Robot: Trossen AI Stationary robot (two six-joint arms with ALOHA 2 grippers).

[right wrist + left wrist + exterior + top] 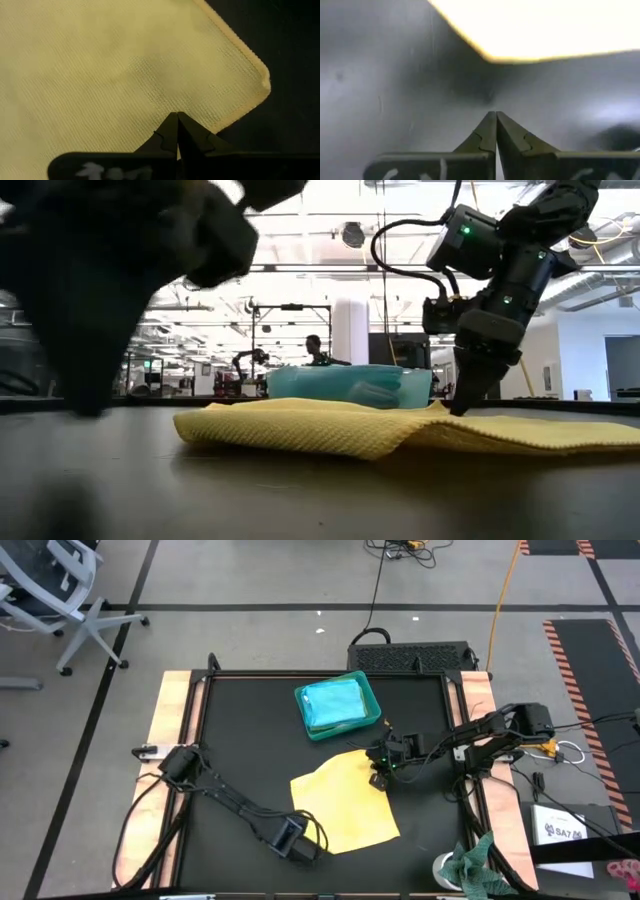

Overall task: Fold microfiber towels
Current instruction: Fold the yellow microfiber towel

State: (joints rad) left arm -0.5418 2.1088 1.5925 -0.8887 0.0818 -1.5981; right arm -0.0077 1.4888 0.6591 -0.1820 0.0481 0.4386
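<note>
Black matting covers the table (pixel 240 720), which has pale wooden strips along its two sides. At far left, off the table, stands a white office chair (pixel 60 590) on the grey floor. Left arm: it reaches in from the left edge toward the near middle of the table, and the left gripper (pixel 300 845) sits low by the near left corner of the yellow towel (pixel 345 802); in the left wrist view its fingers (pixel 485 135) are pressed together with no cloth between them, the tips over bare matting and the towel's edge just ahead. Centre: the yellow towel lies spread flat in a single layer, turned like a diamond, with one corner toward the tray. Behind it, toward the far edge, a teal tray (pixel 372 700) holds a folded turquoise towel (pixel 332 705). Right arm: it comes in from the right edge, and the right gripper (pixel 381 778) points down onto the towel's far right edge; the right wrist view shows its fingers (pixel 167 132) closed tip to tip, resting on the cloth near a corner, and whether a pinch of fabric lies between them cannot be told. In the low view that edge rises in a slight ridge at the tips. Near right corner: a mottled green rag (pixel 478 865) lies on the wooden strip
</note>
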